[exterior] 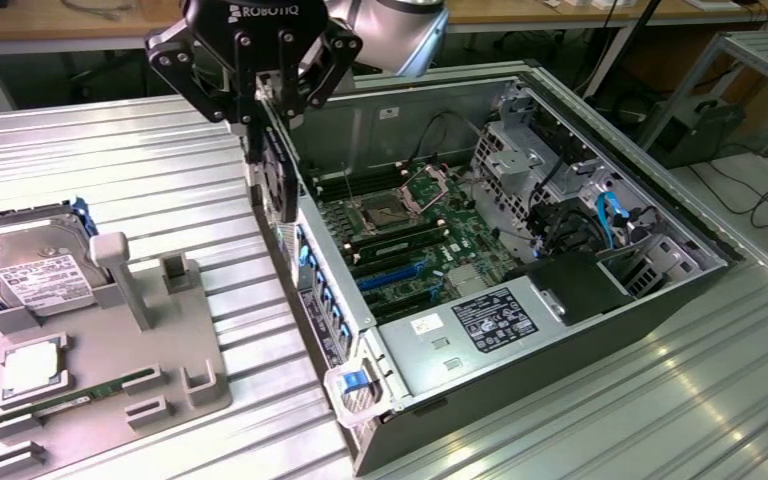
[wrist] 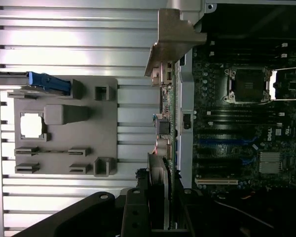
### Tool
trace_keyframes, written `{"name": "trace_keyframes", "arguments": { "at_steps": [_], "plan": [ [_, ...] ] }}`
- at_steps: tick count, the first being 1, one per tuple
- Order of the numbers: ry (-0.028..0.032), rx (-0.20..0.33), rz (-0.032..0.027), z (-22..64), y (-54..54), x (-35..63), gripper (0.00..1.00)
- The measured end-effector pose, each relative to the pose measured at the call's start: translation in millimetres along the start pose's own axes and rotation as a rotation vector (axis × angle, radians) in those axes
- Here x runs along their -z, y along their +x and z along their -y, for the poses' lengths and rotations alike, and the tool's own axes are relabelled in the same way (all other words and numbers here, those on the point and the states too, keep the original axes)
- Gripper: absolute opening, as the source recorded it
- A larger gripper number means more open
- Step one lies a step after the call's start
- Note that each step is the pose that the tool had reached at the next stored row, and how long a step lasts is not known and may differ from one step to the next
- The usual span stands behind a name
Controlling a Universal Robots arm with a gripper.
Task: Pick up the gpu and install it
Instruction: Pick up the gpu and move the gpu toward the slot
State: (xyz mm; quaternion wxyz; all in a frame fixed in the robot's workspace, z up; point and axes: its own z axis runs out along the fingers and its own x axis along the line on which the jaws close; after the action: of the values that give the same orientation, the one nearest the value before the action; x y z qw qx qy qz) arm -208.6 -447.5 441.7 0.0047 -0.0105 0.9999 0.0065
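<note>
Nearest to us in the exterior view, the grey holder point(exterior: 184, 400) lies on the ribbed metal table point(exterior: 157, 170), toward the exterior view's left. In it we see the green memory stick point(exterior: 80, 397) in a low slot, a square processor point(exterior: 31, 366) behind that, and the silver hard drive point(exterior: 31, 272) with its white label at the holder's far end. Just beside the holder, on the exterior view's right, sits the open computer case point(exterior: 384, 125), its motherboard point(exterior: 418, 225) in plain view with blue expansion slots point(exterior: 387, 275) running across it. The gripper point(exterior: 271, 105) hangs above the case wall on the holder's side. We see its jaws drawn in narrow and clamped on the gpu point(exterior: 275, 172), which hangs upright with its lower end close to the rim of that wall; we cannot tell whether it touches the rim. In the wrist view the gpu point(wrist: 166, 123) appears edge-on, with its silver bracket point(wrist: 175, 39) at the end away from the gripper point(wrist: 160, 210). It runs along the case wall between the holder point(wrist: 106, 138) and the motherboard point(wrist: 246, 123), not seated in any slot. Farthest off, a wooden bench point(exterior: 64, 20) crosses behind the arm.
</note>
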Motion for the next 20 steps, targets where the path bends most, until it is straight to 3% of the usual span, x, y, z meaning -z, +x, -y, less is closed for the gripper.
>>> {"name": "trace_keyframes", "arguments": {
  "at_steps": [20],
  "plan": [
    [-0.0001, 0.012, -0.0002, 0.6, -28.8, -0.3, 0.27]
  ]
}}
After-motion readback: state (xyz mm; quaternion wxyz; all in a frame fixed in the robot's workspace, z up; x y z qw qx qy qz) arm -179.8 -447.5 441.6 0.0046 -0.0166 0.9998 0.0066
